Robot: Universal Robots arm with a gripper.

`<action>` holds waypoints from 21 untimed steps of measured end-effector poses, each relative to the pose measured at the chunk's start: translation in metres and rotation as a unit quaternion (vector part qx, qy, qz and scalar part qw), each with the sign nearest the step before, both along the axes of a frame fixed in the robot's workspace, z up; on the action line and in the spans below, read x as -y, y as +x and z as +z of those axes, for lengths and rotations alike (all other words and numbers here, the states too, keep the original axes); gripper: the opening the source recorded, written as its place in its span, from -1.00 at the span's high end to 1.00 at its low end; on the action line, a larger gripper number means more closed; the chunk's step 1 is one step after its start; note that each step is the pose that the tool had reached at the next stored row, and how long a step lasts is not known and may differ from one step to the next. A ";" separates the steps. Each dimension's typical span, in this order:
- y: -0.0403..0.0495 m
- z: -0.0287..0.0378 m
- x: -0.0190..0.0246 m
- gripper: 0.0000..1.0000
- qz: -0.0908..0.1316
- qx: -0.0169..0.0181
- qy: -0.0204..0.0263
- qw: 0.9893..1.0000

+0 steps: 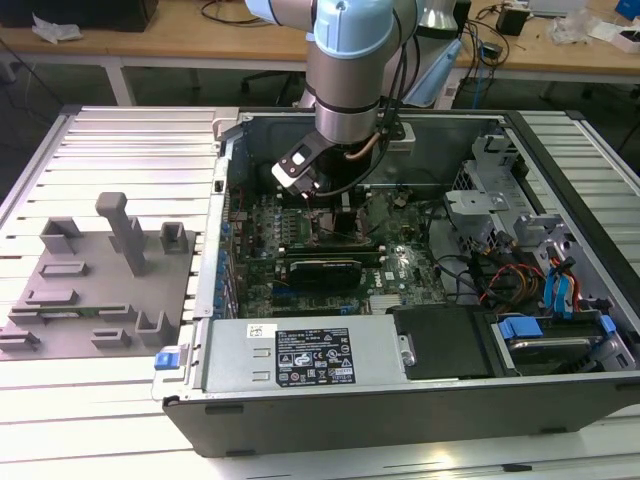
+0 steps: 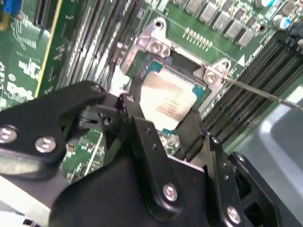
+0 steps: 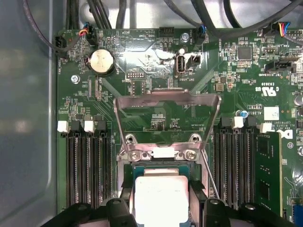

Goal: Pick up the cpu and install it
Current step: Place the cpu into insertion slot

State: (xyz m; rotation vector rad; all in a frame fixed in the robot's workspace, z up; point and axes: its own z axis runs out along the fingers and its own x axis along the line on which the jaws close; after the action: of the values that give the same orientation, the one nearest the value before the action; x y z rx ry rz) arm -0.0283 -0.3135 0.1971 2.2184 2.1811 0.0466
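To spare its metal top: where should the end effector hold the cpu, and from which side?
By two opposite thin edges, from straight above: the cpu lies flat and level, and the raised socket frame blocks one side. The end effector straddles those edges.

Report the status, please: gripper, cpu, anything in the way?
Gripper shut on cpu, low over motherboard socket. Cpu level, inside socket frame; seated or not, cannot tell. Load plate raised, not blocking.

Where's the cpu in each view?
Exterior view: covered by the grey arm wrist, over the green motherboard.
Second wrist view: silvery-white square cpu gripped in the black tool.
First wrist view: cpu beside the bracket.
Shared landmark, both wrist views: silver two-screw socket bracket.
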 end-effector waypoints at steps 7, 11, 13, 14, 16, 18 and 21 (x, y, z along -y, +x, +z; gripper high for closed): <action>0.0000 0.0000 0.0011 -0.09 0.002 0.000 0.000 1.000; 0.0000 0.0000 0.0017 -0.09 0.002 0.000 0.000 1.000; 0.0000 0.0000 0.0018 -0.09 0.002 0.000 0.000 1.000; 0.0000 0.0000 0.0019 -0.09 0.002 0.000 0.000 1.000; 0.0000 0.0000 0.0020 -0.11 0.002 0.000 0.000 1.000; 0.0000 0.0000 0.0021 -0.23 0.002 0.000 0.000 1.000; 0.0000 0.0004 0.0024 -0.23 0.002 0.000 0.000 1.000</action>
State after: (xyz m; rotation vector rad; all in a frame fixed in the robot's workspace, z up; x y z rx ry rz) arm -0.0283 -0.3158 0.1975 2.2148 2.1847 0.0463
